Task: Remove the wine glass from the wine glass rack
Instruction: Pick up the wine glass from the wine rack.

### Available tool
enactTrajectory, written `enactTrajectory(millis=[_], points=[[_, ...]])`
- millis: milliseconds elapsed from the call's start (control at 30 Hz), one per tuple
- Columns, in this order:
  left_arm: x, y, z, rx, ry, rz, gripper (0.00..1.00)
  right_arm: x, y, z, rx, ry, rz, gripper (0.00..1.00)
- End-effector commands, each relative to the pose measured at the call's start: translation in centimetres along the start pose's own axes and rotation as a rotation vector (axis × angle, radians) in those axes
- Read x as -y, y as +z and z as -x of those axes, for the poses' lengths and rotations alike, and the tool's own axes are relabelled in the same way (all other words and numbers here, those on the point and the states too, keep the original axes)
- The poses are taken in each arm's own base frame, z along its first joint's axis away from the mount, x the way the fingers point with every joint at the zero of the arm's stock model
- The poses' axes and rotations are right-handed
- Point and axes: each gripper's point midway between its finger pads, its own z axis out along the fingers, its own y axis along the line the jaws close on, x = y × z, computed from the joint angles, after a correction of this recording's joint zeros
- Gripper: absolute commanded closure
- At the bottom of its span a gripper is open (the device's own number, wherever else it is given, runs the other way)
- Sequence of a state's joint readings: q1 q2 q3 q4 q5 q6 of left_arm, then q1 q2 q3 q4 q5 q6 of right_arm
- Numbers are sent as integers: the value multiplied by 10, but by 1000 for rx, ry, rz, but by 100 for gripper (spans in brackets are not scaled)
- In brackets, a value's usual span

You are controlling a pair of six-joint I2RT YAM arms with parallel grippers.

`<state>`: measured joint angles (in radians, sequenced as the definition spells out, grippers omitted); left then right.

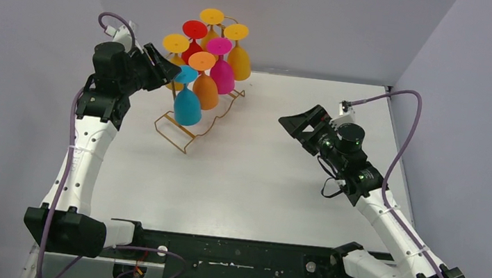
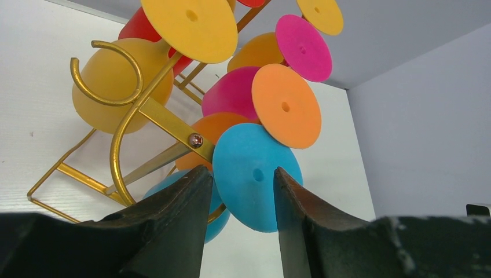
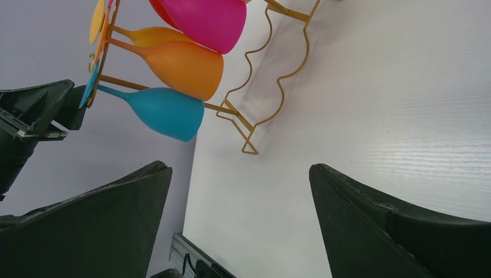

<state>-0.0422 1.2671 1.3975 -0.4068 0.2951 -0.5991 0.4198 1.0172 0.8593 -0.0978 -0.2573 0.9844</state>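
Top view, rack: the wine glass rack (image 1: 171,136) stands at the far left of the white table (image 1: 259,182), with its glasses hanging bowl down and foot up.
Top view, target: the blue wine glass (image 1: 187,108) hangs at the near left end of the rack, lowest of the cluster.
Top view, neighbours: the orange glass (image 1: 205,92) is just beside the blue one, then the magenta glass (image 1: 222,75). The yellow glasses (image 1: 239,61) and the red glass (image 1: 194,32) are behind and higher.
Top view, left arm: the left gripper (image 1: 169,71) sits at the blue foot, against the rack's left side.
Top view, right arm: the right gripper (image 1: 287,121) hovers well apart on the right, above bare table.
Left wrist view, pincer: the fingers are parted, one on each side of the blue foot disc. Whether the pads touch it cannot be told.
Left wrist view, in the way: a gold crossbar with a screw (image 2: 195,139) runs just left of the blue foot, and the orange foot overlaps its upper edge. This crowding is hidden from above.
Right wrist view, pincer: the jaws are spread wide and hold nothing.
Right wrist view, extra: this side-on view shows the blue stem reaching back to the rack frame and the wavy base wire (image 3: 278,81) below the bowls.
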Motion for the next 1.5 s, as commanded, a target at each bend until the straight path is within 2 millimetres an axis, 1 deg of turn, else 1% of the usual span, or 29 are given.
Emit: enactTrajectory(millis=[0,333,533,700,800,1000,1033,1100,1267,1367,1467], points=[[-2,4,0,5,-7,-11,59,-14,-7,17,85,-12,48,6],[-1,4,-6,2,-40,-26,65,-10,-13,23,124,-11,16,6],[-3,3,-10,0,-52,-24,73,-8,-15,25,135,-10,7,6],[-2,4,-13,-4,-78,-40,75,-8,-18,27,148,-8,0,6],[-4,5,-15,-4,-90,-38,82,-7,-19,28,155,-6,-3,5],[-5,2,-16,10,-103,-33,86,-6,-20,30,164,-4,-11,5],[-5,1,-15,13,-106,-33,88,-6,-21,30,167,-3,-12,5],[-4,-1,-15,21,-115,-35,90,-5,-20,30,166,-1,-14,5],[1,-6,-15,32,-141,-59,92,-5,-20,30,166,8,-16,5],[4,-8,-14,49,-175,-72,97,-4,-20,29,166,13,-17,5],[6,-9,-14,56,-200,-91,100,-4,-20,30,169,17,-19,5]])
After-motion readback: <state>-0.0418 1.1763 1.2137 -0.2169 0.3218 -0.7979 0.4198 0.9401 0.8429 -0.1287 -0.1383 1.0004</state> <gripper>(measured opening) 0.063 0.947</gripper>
